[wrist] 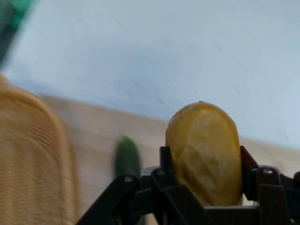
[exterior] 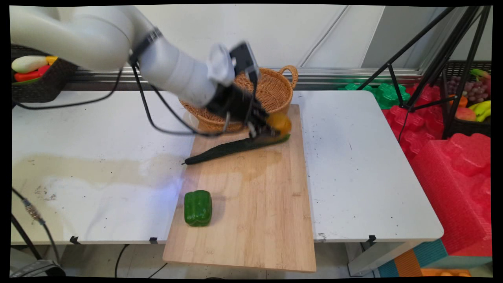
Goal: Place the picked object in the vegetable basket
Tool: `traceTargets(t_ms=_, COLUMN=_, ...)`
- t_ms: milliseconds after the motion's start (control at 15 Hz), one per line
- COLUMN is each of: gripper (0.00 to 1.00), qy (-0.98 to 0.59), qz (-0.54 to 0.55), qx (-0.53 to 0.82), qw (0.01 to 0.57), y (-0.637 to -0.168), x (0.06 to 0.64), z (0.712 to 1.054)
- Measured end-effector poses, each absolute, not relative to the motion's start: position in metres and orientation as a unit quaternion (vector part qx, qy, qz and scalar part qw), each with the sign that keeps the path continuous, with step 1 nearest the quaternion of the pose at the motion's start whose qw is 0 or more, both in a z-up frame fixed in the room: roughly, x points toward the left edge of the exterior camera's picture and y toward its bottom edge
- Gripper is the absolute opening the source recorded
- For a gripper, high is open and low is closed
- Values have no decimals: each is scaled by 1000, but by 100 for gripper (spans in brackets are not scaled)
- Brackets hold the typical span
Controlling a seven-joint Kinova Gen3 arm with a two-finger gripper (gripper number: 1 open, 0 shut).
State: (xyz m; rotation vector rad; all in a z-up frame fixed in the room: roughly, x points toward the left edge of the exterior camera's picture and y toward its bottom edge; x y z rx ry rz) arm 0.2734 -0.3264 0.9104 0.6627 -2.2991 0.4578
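Observation:
My gripper [exterior: 271, 129] is shut on a yellow-orange fruit [exterior: 279, 123], held well above the far end of the wooden cutting board [exterior: 251, 220]. In the hand view the yellow fruit [wrist: 204, 152] fills the space between the fingers [wrist: 165, 161]. A long dark green cucumber [exterior: 235, 147] lies slantwise on the board right under the gripper, and its tip [wrist: 127, 157] shows in the hand view. The wicker basket [exterior: 275, 88] stands just behind the gripper, its side [wrist: 33, 159] at the left of the hand view. A green bell pepper [exterior: 198, 208] sits at the board's near left.
A dark basket of vegetables [exterior: 33, 76] sits at the far left. Black tripod legs [exterior: 440, 63], red and green foam blocks [exterior: 452, 169] and a crate of fruit [exterior: 473, 94] stand to the right of the table. Black cables [exterior: 157, 114] hang from the arm.

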Motion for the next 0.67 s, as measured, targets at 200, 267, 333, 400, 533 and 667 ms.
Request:
traceTargets(t_ms=200, gripper=0, qy=-867, qz=205, qx=268, qw=367, y=-339, x=284, z=934)
traceTargets(t_ms=267, gripper=0, qy=-860, qz=216, qx=275, qw=373, y=-346, x=289, z=942)
traceTargets(t_ms=333, gripper=0, qy=-855, qz=223, qx=279, qw=375, y=-350, x=292, z=947)
traceTargets(t_ms=400, gripper=0, qy=-849, qz=234, qx=286, qw=378, y=-358, x=297, z=953)
traceTargets(t_ms=533, gripper=0, qy=-839, qz=255, qx=301, qw=374, y=-376, x=310, z=961)
traceTargets(t_ms=667, gripper=0, qy=-836, qz=265, qx=312, qw=366, y=-390, x=320, z=962)
